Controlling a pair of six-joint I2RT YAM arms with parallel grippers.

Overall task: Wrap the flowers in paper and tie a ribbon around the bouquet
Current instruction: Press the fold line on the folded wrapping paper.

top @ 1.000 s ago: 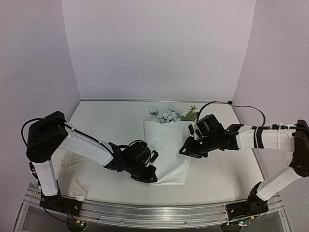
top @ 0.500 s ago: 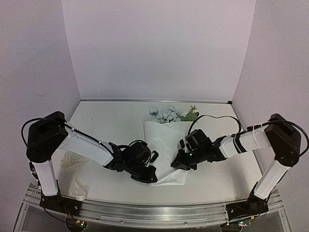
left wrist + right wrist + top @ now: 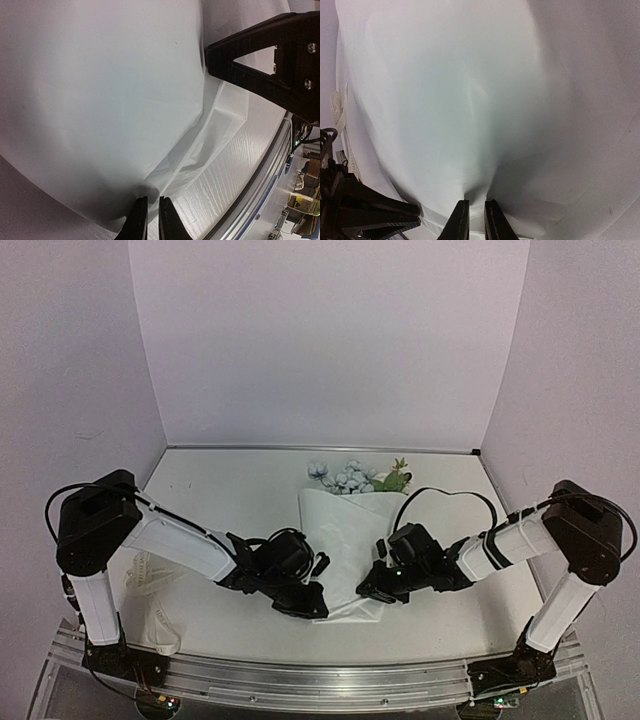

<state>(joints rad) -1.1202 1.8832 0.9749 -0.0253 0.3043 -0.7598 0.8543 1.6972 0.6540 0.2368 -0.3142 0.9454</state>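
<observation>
Jaws, two pairs, both pinching one paper (image 3: 342, 528); one flowers (image 3: 346, 478) bunch.

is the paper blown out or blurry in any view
Left wrist: paper is nearly featureless white, folds crisp only between the claws. Right wrist: paper hazy, faint greenish cast, shadowed at right. Top external: evenly lit, flowers small but clear.
</observation>
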